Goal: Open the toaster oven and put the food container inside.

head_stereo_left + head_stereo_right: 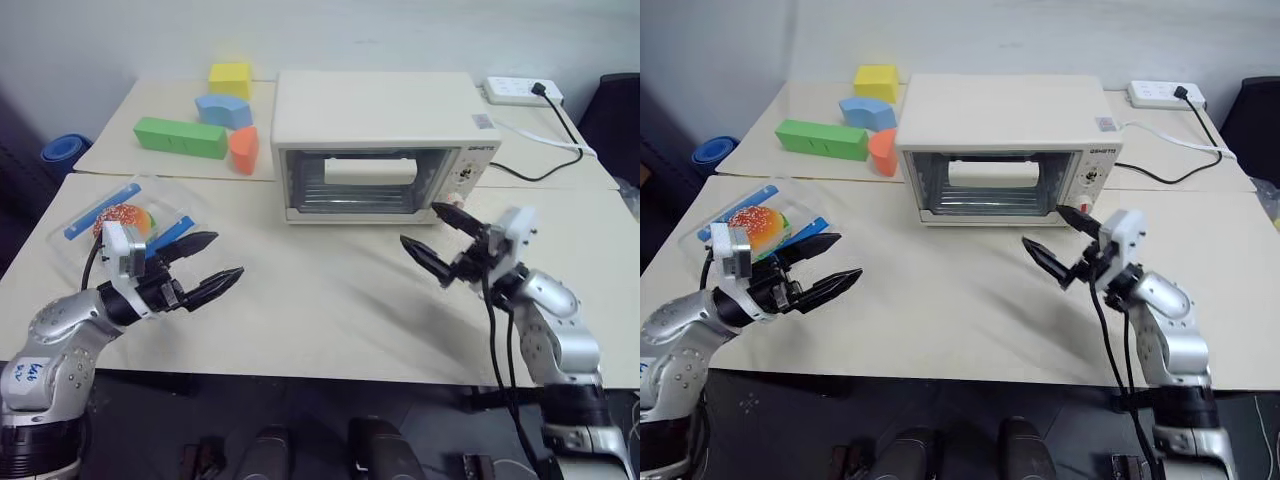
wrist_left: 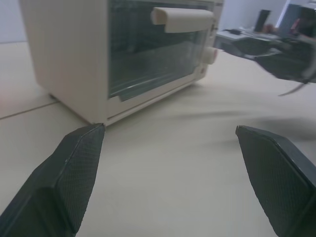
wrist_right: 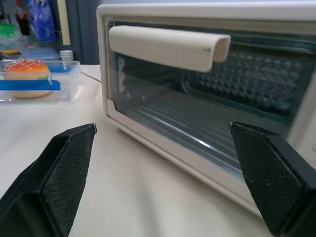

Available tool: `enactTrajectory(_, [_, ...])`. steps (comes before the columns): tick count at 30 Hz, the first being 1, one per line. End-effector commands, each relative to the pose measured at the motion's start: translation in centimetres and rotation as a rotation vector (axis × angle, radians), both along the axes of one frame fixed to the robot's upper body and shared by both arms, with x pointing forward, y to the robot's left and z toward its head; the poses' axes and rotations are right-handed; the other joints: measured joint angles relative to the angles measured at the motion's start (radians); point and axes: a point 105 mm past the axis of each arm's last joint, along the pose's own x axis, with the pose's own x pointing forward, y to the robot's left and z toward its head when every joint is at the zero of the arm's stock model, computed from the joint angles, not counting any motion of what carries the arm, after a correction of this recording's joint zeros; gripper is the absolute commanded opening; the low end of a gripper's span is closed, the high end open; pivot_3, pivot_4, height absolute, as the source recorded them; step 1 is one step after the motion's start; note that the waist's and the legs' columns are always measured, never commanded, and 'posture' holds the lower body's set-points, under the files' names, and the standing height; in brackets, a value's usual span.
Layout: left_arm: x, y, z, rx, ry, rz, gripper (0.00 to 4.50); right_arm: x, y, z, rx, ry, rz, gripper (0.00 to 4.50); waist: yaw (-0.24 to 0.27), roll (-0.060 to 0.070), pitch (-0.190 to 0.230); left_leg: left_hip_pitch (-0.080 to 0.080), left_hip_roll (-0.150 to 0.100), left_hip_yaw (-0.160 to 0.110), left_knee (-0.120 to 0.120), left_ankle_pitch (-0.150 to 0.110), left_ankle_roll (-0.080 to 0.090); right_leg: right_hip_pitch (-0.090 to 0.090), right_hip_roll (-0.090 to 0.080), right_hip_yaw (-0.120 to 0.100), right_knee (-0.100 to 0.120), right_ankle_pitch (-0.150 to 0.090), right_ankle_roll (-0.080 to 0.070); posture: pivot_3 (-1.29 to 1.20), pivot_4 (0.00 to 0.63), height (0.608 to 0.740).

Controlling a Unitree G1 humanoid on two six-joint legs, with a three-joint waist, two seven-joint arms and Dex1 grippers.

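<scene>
The cream-white toaster oven [image 1: 380, 110] stands at the middle back of the table, its glass door closed and the bar handle [image 3: 168, 47] across the top of the door. The food container [image 1: 130, 215], a clear box with blue clips and a toy burger inside, lies flat at the left. My left gripper [image 1: 226, 256] hovers open just to the right of the container, empty and pointing toward the oven. My right gripper [image 1: 420, 224] hangs open and empty in front of the oven's right corner, below the knobs. The container [image 3: 34, 79] also appears in the right wrist view, left of the oven.
Foam blocks sit behind the container: green [image 1: 180, 137], blue [image 1: 223, 110], yellow [image 1: 230, 80] and orange [image 1: 243, 150], the orange one close to the oven's left side. A white power strip [image 1: 522, 90] and its black cable [image 1: 545, 170] lie at the back right.
</scene>
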Motion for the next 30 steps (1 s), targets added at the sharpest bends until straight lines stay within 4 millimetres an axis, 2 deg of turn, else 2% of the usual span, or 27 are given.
enactTrajectory(1, [0.0,-0.5,2.0,-0.015,-0.082,-0.017,4.5,1.2,0.8,2.1,0.005,-0.041,0.025,4.49,0.0,0.0,0.0,0.0,0.0,0.0,0.0,0.0,0.0,0.0,0.0,0.0,0.0,0.0,0.0,0.0,0.15,0.74])
enactTrajectory(6, [0.2,-0.9,1.5,-0.029,-0.084,0.011,4.5,2.0,2.3,3.5,0.013,-0.078,0.064,4.49,-0.001,0.0,0.0,0.0,0.0,0.0,0.0,0.003,-0.005,-0.001,0.001,0.0,0.0,0.0,0.0,0.0,0.15,0.74])
enactTrajectory(10, [-0.1,-0.9,0.9,-0.031,-0.06,0.016,4.5,1.0,3.6,3.4,0.0,-0.087,0.139,4.49,-0.002,0.0,0.0,-0.001,0.0,0.001,0.0,0.003,-0.005,-0.001,0.001,0.0,0.0,0.0,0.0,0.0,0.15,0.74])
enactTrajectory(17, [0.1,-0.2,1.0,-0.049,-0.049,0.04,4.5,-1.8,3.9,1.4,-0.082,-0.089,0.215,4.49,-0.001,0.0,0.0,0.0,0.0,0.001,0.0,0.002,-0.004,-0.001,0.001,0.0,0.001,0.0,0.0,0.0,0.15,0.74])
enactTrajectory(21, [0.7,0.2,1.2,-0.049,-0.051,0.039,4.5,-3.1,3.6,-0.8,-0.155,-0.075,0.231,4.49,-0.002,0.0,0.0,0.0,0.0,0.001,0.0,0.002,-0.004,-0.001,0.001,0.0,0.001,0.0,0.0,0.0,0.15,0.74])
enactTrajectory(24, [1.5,0.3,1.7,-0.053,-0.067,0.038,3.91,-3.5,3.5,-1.8,-0.172,-0.067,0.224,4.5,-0.001,0.0,0.0,0.0,0.0,0.001,0.0,0.002,-0.004,-0.001,0.001,0.0,0.001,0.0,0.0,0.0,0.15,0.74])
enactTrajectory(30, [4.7,-0.1,2.4,-0.034,-0.113,0.049,2.25,-3.6,3.7,-2.2,-0.168,-0.07,0.216,4.5,0.001,0.0,0.0,0.0,0.0,0.001,0.0,0.003,-0.005,-0.001,0.001,0.0,0.002,0.0,0.0,0.0,0.15,0.74])
